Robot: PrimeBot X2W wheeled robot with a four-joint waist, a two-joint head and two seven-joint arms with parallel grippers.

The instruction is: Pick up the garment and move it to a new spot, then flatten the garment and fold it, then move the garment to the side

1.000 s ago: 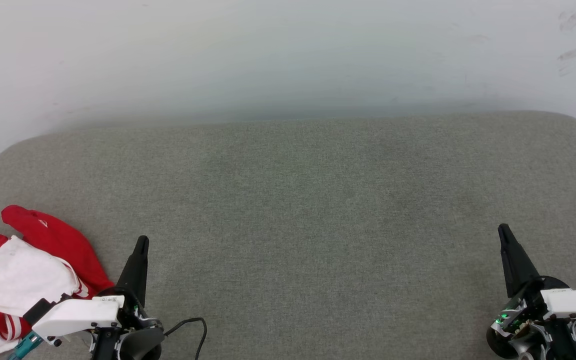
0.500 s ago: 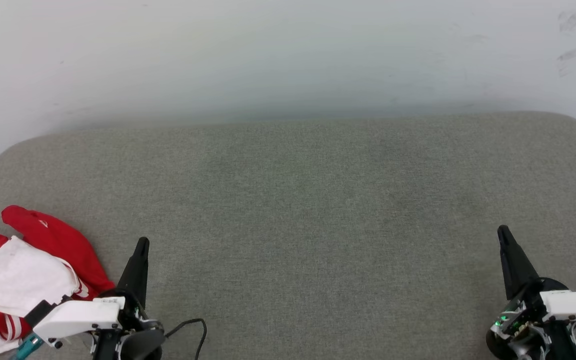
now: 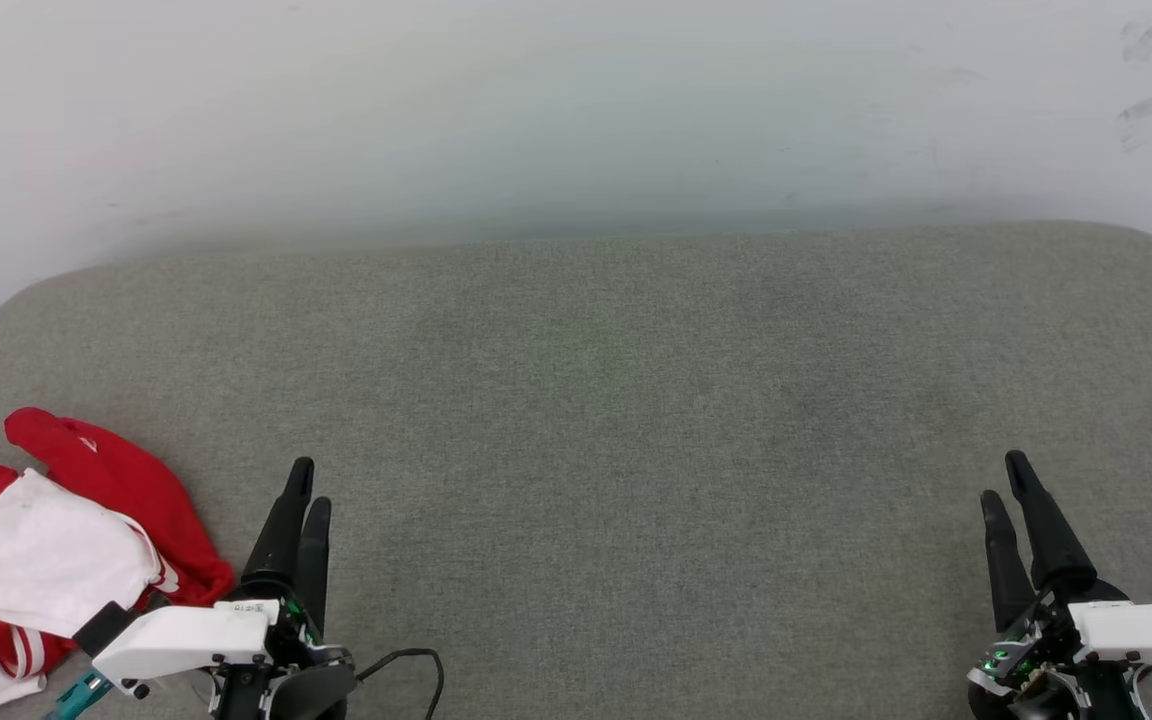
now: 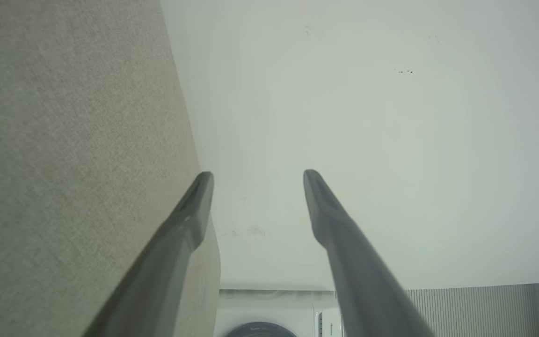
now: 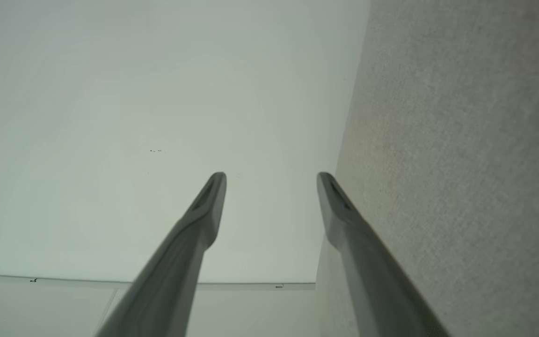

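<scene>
Well apart, left hand (image 3: pixel 313 485) and right hand (image 3: pixel 1001 478) gape empty over cushion (image 3: pixel 616 400), garment (image 3: pixel 131 490) beside left.

The left gripper (image 3: pixel 312 485) sits low on the robot's left side. Its two long dark fingers (image 3: pixel 281 530) point forward with a gap between them. The right gripper (image 3: pixel 1001 478) sits low on the right side, and its fingers are apart too. Both hold nothing. The left wrist (image 3: pixel 181 635) and the right wrist (image 3: pixel 1141 625) are white.
</scene>
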